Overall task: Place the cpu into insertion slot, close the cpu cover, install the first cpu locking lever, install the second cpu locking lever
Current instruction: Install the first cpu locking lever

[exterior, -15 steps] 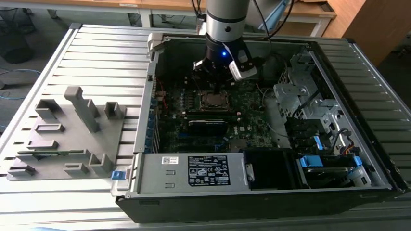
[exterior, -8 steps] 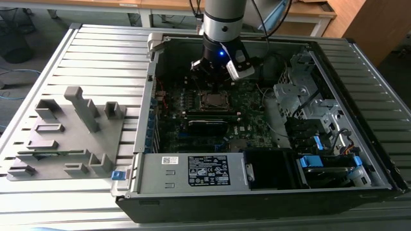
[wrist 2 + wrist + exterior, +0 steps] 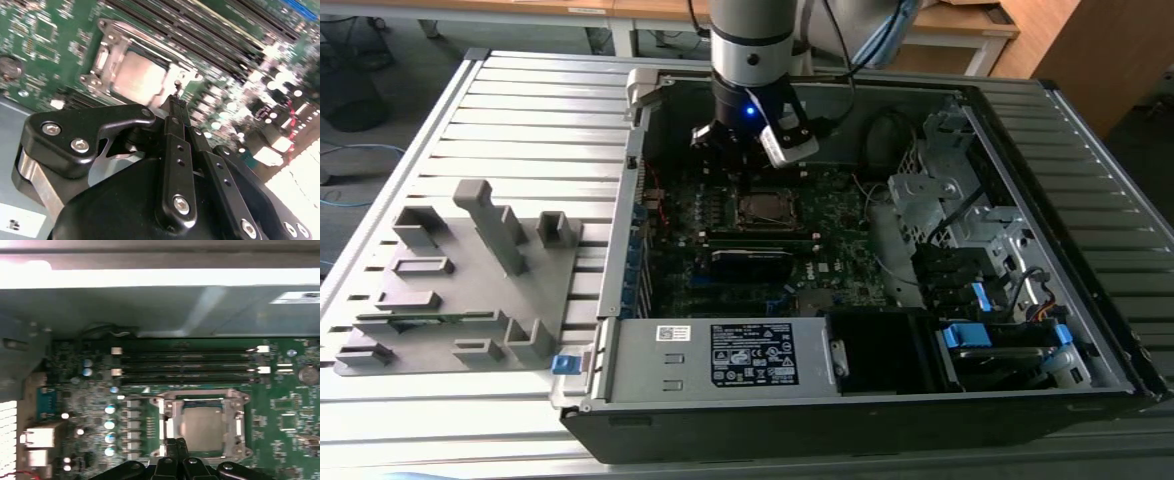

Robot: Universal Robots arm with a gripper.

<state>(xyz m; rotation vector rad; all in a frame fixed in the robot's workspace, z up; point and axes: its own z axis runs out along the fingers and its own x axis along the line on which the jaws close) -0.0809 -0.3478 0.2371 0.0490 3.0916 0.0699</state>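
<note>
The black jointed hand (image 3: 175,100) has its two fingers pinched shut, tips at the edge of the insertion slot (image 3: 763,209). One dull silver square cpu (image 3: 202,425) lies flat in it, framed by the thin metal cpu cover (image 3: 200,394). Four long black memory slots (image 3: 185,365) run alongside. The open computer case (image 3: 1107,200) sits on a ribbed metal bench (image 3: 520,110).

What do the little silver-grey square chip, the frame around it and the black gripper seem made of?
The small square silver-grey chip looks like dull metal, with a soft pale sheen. The thin silver frame around it seems bare metal too, brighter at its edges. The black gripper looks matte, perhaps coated metal or hard plastic; its screw heads shine like steel.
</note>
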